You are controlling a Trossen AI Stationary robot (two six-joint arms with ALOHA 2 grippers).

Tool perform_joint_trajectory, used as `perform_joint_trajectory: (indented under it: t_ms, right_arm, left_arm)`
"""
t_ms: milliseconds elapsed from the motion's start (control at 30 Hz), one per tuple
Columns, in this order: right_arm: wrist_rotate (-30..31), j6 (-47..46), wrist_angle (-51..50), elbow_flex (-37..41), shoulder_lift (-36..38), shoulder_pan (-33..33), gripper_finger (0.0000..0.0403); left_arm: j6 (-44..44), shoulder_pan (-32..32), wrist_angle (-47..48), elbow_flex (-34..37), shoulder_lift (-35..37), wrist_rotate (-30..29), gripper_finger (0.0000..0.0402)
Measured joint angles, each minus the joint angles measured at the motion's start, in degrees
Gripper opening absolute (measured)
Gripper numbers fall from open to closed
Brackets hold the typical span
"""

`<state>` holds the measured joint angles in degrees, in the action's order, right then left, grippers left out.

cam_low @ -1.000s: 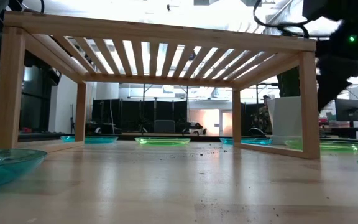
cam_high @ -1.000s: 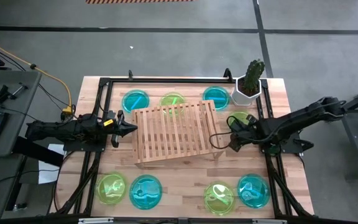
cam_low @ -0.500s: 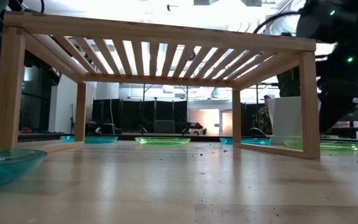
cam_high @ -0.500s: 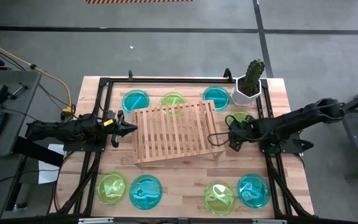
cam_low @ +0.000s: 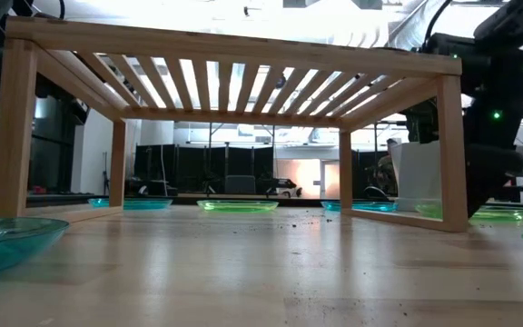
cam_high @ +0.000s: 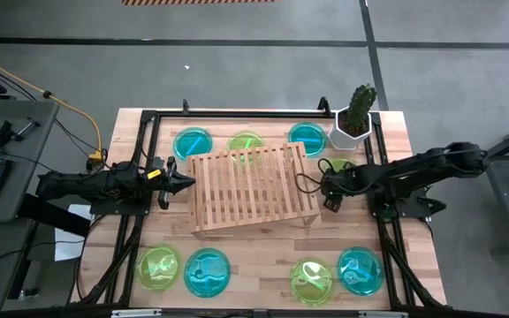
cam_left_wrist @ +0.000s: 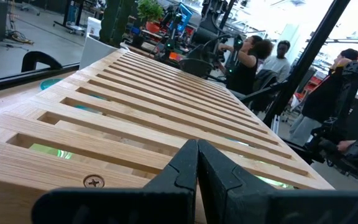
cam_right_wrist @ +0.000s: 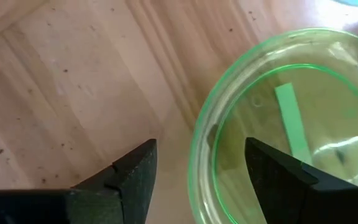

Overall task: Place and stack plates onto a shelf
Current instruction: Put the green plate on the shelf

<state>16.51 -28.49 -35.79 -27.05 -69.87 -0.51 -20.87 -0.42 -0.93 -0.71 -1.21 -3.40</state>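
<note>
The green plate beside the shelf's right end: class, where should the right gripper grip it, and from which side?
Probably at its raised rim: the green plate lies flat on the table, leaving only that thin edge to pinch. Come from above on the shelf side, where the open right gripper already straddles the rim.

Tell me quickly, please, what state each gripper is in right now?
Left gripper: shut, empty, beside the shelf.
Right gripper: open, jaws straddling the rim of a green plate.
</note>
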Motion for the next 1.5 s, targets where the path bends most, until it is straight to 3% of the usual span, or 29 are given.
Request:
perform_joint_trajectory:
  t_ms: [167, 300, 633, 1100, 1500]
  right_arm:
    - [0.92, -1.0, 0.84, 1.44, 0.07, 0.67, 0.0221]
    - [2.77, -2.09, 0.32, 1.58, 0.05, 1.37, 0.019]
    - [4.66, -2.53, 0.6, 1.51, -3.91, 2.34, 0.0011]
    - [4.33, -4.04, -6.07, -3.89, 3.89, 2.47, 0.0]
    - [4.21, -1.96, -16.48, -14.23, 12.53, 2.45, 0.0]
  left_arm:
    - [0.01, 0.0, 0.0, 0.0, 0.0, 0.01, 0.0]
    - [0.01, 0.0, 0.0, 0.0, 0.0, 0.0, 0.0]
    - [0.0, -0.01, 0.0, 0.0, 0.0, 0.01, 0.0]
    - [0.0, 0.0, 0.0, 0.0, 0.0, 0.01, 0.0]
    - [0.01, 0.01, -0.02, 0.0, 0.0, 0.0, 0.0]
